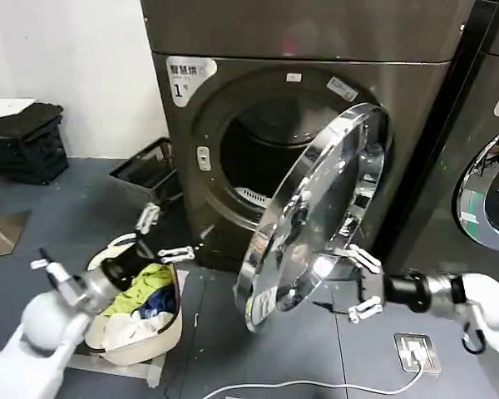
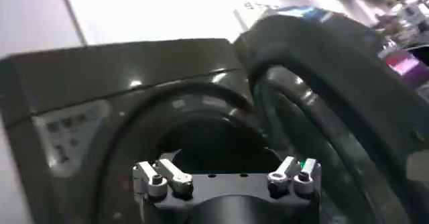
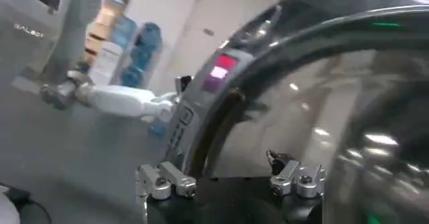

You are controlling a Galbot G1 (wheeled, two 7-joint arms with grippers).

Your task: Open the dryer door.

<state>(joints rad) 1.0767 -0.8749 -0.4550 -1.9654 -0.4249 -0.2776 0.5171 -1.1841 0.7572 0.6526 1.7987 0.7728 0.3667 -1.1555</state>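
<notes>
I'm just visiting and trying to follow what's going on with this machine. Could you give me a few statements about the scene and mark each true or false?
1. The dryer door is shut tight. False: it has swung partly open, and the dark drum opening shows behind it.
2. The right tool is at the door's lower edge, its fingers apart. True.
3. The left tool is gripping the door's chrome ring. False: it hangs open above the laundry basket, apart from the door.
4. The basket holds clothes, some yellow-green. True.
5. A white cable lies on the floor in front of the dryer. True.
</notes>
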